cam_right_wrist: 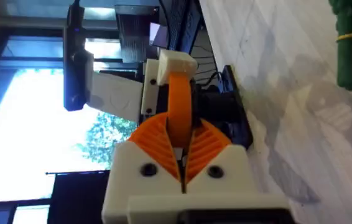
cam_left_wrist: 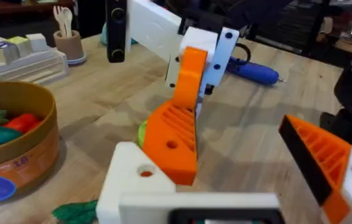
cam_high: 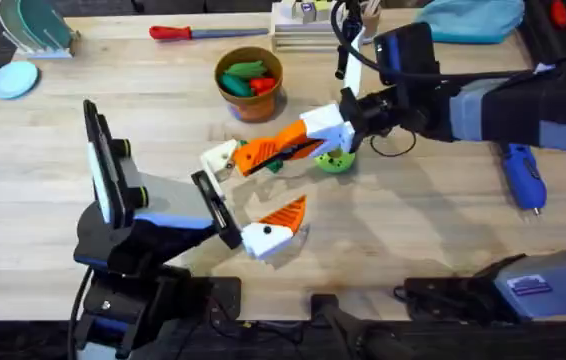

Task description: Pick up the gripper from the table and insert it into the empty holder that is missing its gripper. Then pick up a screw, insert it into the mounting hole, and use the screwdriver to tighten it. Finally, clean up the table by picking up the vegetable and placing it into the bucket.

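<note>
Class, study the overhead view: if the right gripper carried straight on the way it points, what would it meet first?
The white holder on the left gripper. The orange wedge held in the right gripper seems to touch it, though depth is unclear.

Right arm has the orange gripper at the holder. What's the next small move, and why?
Probably slide the orange gripper, with the right tool shut on it, further onto the holder. In the left wrist view their screw holes sit apart, so it doesn't look seated yet.
</note>
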Motion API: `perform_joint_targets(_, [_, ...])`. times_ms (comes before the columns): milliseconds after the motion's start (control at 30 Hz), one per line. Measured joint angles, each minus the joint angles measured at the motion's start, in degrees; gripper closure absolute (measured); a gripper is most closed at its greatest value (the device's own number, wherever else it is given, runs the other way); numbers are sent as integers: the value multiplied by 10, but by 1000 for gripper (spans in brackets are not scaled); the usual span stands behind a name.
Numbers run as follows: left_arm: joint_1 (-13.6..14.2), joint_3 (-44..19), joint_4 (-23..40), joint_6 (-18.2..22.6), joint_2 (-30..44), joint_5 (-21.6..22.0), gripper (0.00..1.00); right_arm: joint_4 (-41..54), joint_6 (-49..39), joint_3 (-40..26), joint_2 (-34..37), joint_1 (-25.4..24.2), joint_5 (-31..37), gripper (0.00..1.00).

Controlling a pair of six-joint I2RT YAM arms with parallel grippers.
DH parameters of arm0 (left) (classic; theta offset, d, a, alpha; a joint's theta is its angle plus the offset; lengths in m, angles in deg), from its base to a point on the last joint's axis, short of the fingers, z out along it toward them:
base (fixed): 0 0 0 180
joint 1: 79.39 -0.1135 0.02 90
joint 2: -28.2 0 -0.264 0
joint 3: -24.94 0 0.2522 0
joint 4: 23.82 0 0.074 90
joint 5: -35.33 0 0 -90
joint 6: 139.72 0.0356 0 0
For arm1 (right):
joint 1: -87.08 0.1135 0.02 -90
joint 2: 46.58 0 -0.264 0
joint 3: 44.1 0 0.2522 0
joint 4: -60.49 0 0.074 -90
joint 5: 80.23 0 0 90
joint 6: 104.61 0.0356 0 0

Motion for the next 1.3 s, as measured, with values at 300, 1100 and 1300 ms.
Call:
perform_joint_targets(300, [-3, 0, 0, -6, 0, 2, 8, -4, 22, 0, 0, 6, 18, 992])
perform_joint_targets(1100, [-8, 0, 0, -14, 0, 1, 8, -164, 154, -11, 54, 65, 46, 993])
perform_joint_targets(1300, [-11, 0, -1, -15, 0, 19, 8, -164, 161, -35, 74, 71, 47, 993])
